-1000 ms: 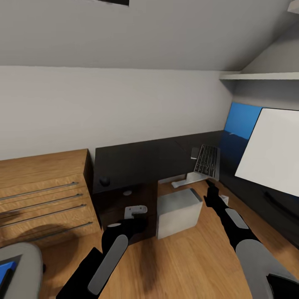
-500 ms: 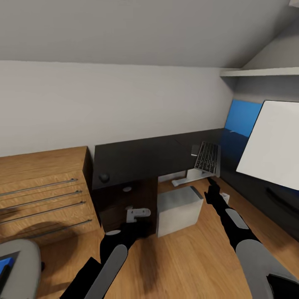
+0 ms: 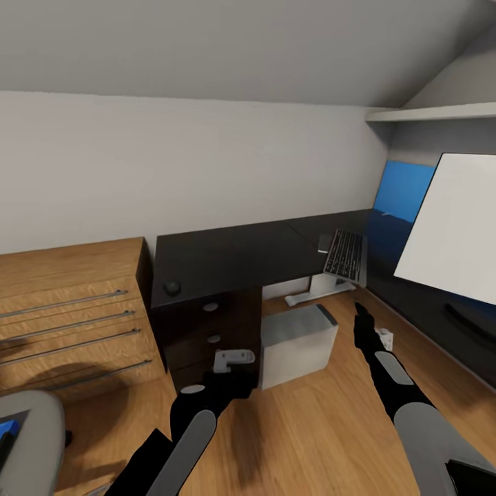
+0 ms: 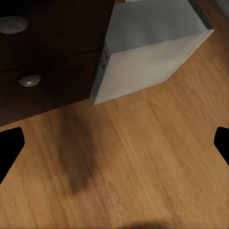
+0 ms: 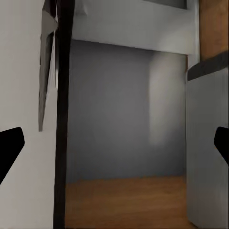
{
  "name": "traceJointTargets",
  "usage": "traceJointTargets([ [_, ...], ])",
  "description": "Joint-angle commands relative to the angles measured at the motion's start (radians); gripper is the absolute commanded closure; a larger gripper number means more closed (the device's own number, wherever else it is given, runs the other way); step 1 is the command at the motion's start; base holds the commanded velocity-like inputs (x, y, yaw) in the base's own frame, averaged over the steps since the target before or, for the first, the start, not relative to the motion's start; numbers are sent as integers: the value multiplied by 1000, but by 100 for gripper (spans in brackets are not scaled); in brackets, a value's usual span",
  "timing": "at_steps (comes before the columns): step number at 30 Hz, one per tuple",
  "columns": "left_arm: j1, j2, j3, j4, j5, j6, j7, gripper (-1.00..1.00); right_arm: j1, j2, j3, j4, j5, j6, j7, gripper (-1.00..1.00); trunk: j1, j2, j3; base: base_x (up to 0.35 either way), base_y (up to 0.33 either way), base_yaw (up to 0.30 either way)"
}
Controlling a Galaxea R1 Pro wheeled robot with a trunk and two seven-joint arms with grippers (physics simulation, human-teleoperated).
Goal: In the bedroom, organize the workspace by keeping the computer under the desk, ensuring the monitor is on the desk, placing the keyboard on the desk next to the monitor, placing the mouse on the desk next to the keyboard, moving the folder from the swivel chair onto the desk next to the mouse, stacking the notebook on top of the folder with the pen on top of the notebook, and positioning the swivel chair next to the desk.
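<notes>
the left claw (image 3: 231, 365) hangs low over the wooden floor (image 3: 317, 420), its fingers spread wide and holding nothing; in the left wrist view the two dark fingertips (image 4: 9, 150) sit at opposite edges with bare boards between them. just ahead of this claw stands the grey computer (image 3: 297, 344), on the floor under the dark worktop (image 3: 227, 258), and beside the computer is the dark drawer unit (image 3: 207, 331) with round knobs (image 4: 29, 80). the right claw (image 3: 363, 325) reaches forward at about the same height, pointing toward the gap beneath the worktop; in the right wrist view its fingertips (image 5: 10, 148) also stand far apart with nothing between them, so it is wide and empty. beyond the right claw, up on the worktop, the keyboard (image 3: 344, 253) lies near the far corner. the mouse (image 3: 172, 287) sits at the worktop's front edge, above and a little outward of the left claw. outward of the right claw a large white panel (image 3: 455, 227) leans tilted, with a blue surface (image 3: 403, 189) behind it. a wooden dresser (image 3: 69, 317) stands outward of the left claw, touching the worktop's end. the swivel chair (image 3: 27, 441) shows behind and outward of the left arm, with a blue corner of something (image 3: 5, 432) on its seat, too cropped to tell what.
</notes>
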Motion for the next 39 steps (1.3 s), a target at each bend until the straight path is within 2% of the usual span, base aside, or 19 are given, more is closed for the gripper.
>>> traceJointTargets([
  [1,-1,0,-1,-1,10,1,10,-100,0,-2,0,3,-4,-1,-8,-100,4,-8,-4,0,0,0],
  [7,-1,0,-1,0,10,1,10,-100,5,-5,0,3,16,-1,-24,-100,27,-50,-23,0,0,0],
  [12,-1,0,-1,4,11,1,10,-100,17,-5,0,-2,21,1,-18,-100,27,-50,-23,0,0,0],
  [17,-1,1,-1,10,11,1,9,-100,21,-2,0,-5,20,19,21,-100,27,-50,-23,0,0,0],
  [23,-1,2,-1,24,11,0,9,-100,22,5,2,-6,18,65,148,-100,27,-50,-23,0,0,0],
  [27,-1,2,-2,29,10,0,9,-100,22,7,5,-6,17,74,200,-100,27,-50,-23,0,0,0],
  [35,-1,1,-3,32,10,0,9,-100,22,8,5,-7,14,79,225,-100,27,-50,-23,0,0,0],
  [39,-1,1,-28,34,9,-1,10,-100,22,8,5,-7,14,79,228,-100,27,-50,-23,38,0,0],
])
